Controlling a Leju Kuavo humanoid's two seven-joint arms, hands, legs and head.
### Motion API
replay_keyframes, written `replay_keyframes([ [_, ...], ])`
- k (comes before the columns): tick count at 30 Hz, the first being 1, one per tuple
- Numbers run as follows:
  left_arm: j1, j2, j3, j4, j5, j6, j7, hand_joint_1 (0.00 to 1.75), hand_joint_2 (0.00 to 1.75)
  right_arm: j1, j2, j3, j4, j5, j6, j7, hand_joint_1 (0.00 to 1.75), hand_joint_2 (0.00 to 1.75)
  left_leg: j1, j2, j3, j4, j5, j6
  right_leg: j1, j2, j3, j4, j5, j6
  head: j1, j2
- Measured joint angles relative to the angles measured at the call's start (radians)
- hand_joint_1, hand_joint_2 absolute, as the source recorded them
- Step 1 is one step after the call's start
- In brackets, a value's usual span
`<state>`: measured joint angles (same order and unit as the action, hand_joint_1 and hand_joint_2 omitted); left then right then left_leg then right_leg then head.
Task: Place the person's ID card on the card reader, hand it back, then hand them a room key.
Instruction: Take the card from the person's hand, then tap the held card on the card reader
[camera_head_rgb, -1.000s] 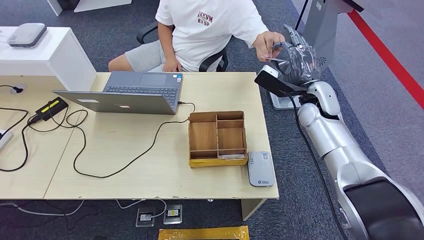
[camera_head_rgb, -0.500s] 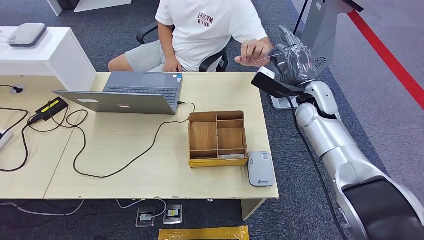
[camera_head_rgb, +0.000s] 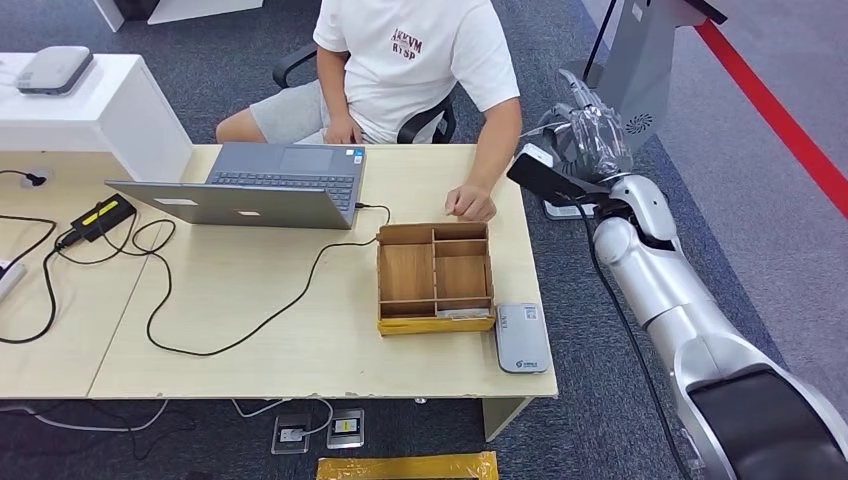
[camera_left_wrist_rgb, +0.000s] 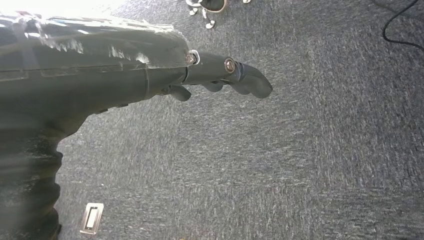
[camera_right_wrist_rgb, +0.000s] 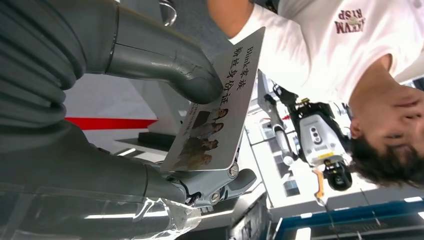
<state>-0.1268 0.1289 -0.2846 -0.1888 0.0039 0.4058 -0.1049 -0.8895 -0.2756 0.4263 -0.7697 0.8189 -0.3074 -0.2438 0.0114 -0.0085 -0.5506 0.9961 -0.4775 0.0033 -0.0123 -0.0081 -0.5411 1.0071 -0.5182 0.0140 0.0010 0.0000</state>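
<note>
- Right hand (camera_head_rgb: 592, 140) raised off the far right corner of the counter (camera_head_rgb: 300, 340); its thumb and fingers (camera_right_wrist_rgb: 200, 82) pinch the ID card (camera_right_wrist_rgb: 220, 107), thumb on the printed face, other fingers behind the card's lower edge.
- Card stands clear of every surface. The person's hand (camera_head_rgb: 470, 204) is well apart from the fingers and rests on the counter just beyond the wooden tray (camera_head_rgb: 435, 275).
- Left hand (camera_left_wrist_rgb: 220, 75) hangs over grey carpet, fingers loosely curled, holding nothing.
- Card reader (camera_head_rgb: 522, 337): grey flat unit at the near right edge of the counter, just beside the tray, well apart from the fingers and on the robot's side of them. Nothing lies on it.
- Progress, judged: card is in the robot's hand, so pickup from the person looks done. Reader placement not yet done; hand-back and room key not yet done.
- Room key: something pale lies in the tray's near slot; too small to tell if it is the key.
- Next move calls for bringing the card down and back toward the reader, face flat, without loosening the pinch.
- Risk: the pinch sits on one end of the card; it could pivot when set down.
</note>
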Motion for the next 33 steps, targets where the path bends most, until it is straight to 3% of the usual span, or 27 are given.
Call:
replay_keyframes([
  [9,0.001,0.001,0.0,0.0,0.017,0.0,0.0,0.0,1.75,0.134,-0.094,-0.016,-0.088,-0.047,0.035,0.025,1.75,1.75,0.0,0.001,0.0,0.0,0.0,0.0,0.0,0.001,0.0,0.0,0.0,0.0,0.0,0.0],
  [16,0.001,0.001,0.0,0.0,0.02,0.0,0.0,0.0,1.75,0.179,-0.137,-0.034,-0.133,-0.062,0.043,0.042,1.75,1.75,0.0,0.001,0.001,0.0,0.0,0.0,0.0,0.002,0.0,0.0,0.0,0.0,0.0,0.0],
  [23,0.001,0.005,0.0,0.0,0.027,-0.001,0.0,0.0,1.75,0.284,-0.191,-0.074,-0.191,-0.106,0.048,0.064,1.75,1.75,0.0,0.001,0.0,0.0,0.0,0.0,0.0,0.002,0.0,0.0,0.0,0.0,0.0,0.0],
  [33,0.0,0.014,0.0,0.0,0.028,-0.009,0.0,0.0,1.75,0.421,-0.218,-0.109,-0.229,-0.115,0.046,0.082,1.75,1.75,0.0,0.001,0.0,0.0,-0.001,0.0,0.0,0.002,0.0,-0.001,0.0,0.0,0.0,0.0],
])
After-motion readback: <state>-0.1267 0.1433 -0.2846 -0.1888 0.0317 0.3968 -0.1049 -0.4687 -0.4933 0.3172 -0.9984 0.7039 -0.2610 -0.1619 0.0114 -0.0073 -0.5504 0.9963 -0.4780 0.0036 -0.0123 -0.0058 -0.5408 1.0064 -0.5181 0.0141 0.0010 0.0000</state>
